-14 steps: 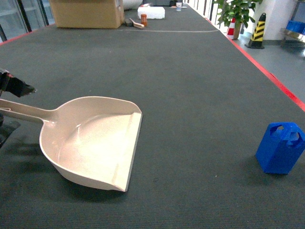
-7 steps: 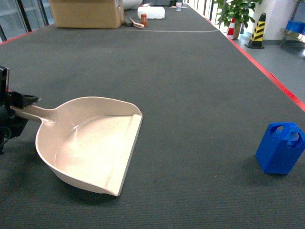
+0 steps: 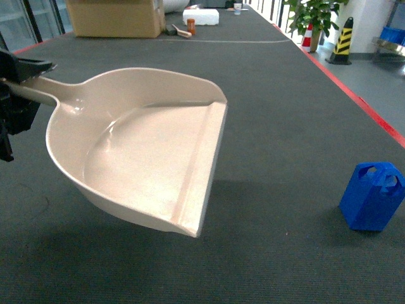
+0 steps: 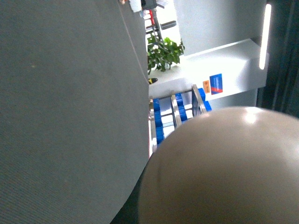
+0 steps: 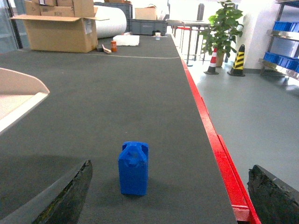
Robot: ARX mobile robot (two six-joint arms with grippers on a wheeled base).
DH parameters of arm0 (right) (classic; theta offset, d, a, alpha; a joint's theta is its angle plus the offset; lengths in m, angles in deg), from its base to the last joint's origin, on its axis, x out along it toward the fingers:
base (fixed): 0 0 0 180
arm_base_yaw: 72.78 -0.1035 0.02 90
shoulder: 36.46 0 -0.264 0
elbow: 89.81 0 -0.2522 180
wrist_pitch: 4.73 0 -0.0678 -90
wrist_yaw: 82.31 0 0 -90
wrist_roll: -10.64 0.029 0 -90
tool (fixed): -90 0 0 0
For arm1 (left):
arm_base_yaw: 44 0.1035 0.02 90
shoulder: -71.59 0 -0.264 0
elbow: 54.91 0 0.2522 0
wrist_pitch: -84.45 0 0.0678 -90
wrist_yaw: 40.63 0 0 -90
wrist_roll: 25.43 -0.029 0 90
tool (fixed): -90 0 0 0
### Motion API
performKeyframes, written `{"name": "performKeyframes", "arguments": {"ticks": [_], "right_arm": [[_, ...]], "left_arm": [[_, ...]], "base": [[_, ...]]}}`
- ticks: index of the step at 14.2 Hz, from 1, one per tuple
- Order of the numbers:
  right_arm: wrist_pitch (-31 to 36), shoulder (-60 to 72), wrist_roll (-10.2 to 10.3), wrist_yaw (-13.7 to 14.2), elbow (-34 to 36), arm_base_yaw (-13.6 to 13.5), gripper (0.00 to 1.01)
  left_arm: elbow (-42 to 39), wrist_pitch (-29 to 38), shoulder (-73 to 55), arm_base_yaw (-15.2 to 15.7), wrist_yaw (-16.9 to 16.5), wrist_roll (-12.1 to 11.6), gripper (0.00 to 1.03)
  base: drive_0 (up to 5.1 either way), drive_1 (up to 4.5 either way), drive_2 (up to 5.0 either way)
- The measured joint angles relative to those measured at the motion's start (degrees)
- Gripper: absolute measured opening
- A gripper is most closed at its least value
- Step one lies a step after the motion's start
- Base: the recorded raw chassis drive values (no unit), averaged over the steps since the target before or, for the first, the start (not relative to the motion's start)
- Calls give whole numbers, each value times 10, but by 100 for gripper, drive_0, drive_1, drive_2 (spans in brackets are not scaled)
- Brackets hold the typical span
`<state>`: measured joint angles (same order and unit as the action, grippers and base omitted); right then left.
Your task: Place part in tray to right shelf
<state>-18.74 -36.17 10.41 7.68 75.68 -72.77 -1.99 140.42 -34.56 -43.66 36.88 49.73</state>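
One tray [image 3: 145, 158] lifted clear of dark counter [image 3: 285, 126], tilted, shadow beneath. Left gripper [image 3: 16, 76] jaws clamped on tray handle at far left. Part [image 3: 372, 196] upright on counter, well right of tray. Right gripper [image 5: 170, 196] jaws apart, part [image 5: 133, 168] between and ahead, untouched.

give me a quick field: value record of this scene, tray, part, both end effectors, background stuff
tray: beige dustpan-shaped scoop, lifted off the dark mat, empty, shadow on the mat beneath it
tray grip: left end effector shut on the handle at the left edge of the head view
part: blue block, upright on the mat, to the right of the tray, apart from it
right end effector: open, fingers low on either side of the right wrist view, part ahead between them, untouched
background: cardboard box, potted plant, striped cone
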Motion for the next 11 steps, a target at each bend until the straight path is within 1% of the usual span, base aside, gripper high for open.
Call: {"name": "performKeyframes", "arguments": {"ticks": [2, 4, 5, 7, 8, 9, 10, 11], "right_arm": [[0, 0, 0, 0, 0, 0, 98], [0, 0, 0, 0, 0, 0, 98], [0, 0, 0, 0, 0, 0, 98], [0, 0, 0, 0, 0, 0, 98], [-16, 3, 0, 9, -2, -2, 98], [-54, 92, -8, 53, -30, -7, 98], [0, 194, -13, 45, -45, 13, 98], [58, 274, -22, 33, -54, 18, 98]], "left_arm": [[-15, 7, 23, -28, 9, 10, 15], [-23, -11, 25, -47, 26, 9, 15], [-27, -20, 25, -48, 39, 9, 15], [-29, -18, 25, -46, 44, 8, 15], [-29, -19, 25, -46, 44, 8, 15], [-29, -19, 25, -46, 44, 7, 15], [-29, -17, 25, -46, 44, 7, 15], [-29, -18, 25, -46, 43, 7, 15]], "base": [[0, 0, 0], [0, 0, 0], [0, 0, 0], [0, 0, 0], [0, 0, 0], [0, 0, 0], [0, 0, 0], [0, 0, 0]]}}
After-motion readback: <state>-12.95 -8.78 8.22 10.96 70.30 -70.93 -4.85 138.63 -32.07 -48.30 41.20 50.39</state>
